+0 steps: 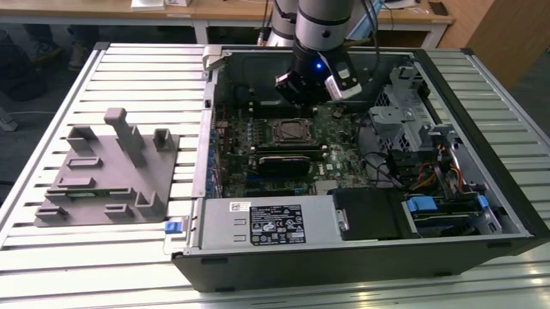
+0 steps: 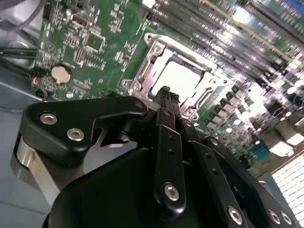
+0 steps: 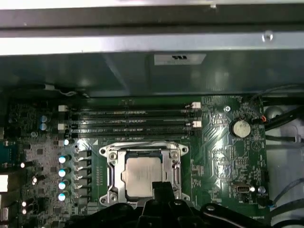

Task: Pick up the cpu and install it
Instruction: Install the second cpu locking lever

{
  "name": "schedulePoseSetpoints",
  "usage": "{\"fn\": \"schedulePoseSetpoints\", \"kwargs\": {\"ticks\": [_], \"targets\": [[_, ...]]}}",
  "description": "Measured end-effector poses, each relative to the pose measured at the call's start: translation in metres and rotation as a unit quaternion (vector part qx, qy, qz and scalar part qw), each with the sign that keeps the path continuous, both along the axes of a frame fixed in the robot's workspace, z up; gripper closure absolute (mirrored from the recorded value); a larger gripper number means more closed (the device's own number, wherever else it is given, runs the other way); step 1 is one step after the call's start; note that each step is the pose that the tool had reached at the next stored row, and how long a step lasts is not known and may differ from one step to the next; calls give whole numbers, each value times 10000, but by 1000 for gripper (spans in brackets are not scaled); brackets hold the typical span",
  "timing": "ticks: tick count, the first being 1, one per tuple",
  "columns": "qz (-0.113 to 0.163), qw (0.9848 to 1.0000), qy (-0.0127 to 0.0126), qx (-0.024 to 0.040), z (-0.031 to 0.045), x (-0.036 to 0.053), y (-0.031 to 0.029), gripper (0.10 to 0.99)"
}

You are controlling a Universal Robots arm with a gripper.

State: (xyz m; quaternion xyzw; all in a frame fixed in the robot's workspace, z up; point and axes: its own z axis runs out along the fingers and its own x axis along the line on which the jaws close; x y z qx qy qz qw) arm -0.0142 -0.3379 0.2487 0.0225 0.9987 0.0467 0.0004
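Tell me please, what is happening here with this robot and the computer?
A robot arm reaches into an open computer case lying on its side on a slatted table. Its gripper hovers just above the motherboard. The cpu, with its silvery top, already sits inside the metal socket frame, and the gripper is nearest to it. The jaws are shut, with nothing between them. A grey fixture lies beside the case.

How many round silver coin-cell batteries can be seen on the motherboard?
1. The coin-cell battery sits on the motherboard, apart from the socket frame where the cpu lies. The gripper body could hide others.
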Motion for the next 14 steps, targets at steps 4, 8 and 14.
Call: {"fn": "schedulePoseSetpoints", "kwargs": {"ticks": [4, 8, 14], "targets": [[-3, 10000, 3, 3, -12, 0, -72, 980], [-3, 10000, 8, 13, -24, 0, -83, 980], [-3, 10000, 11, 14, -44, 0, -102, 980]]}}
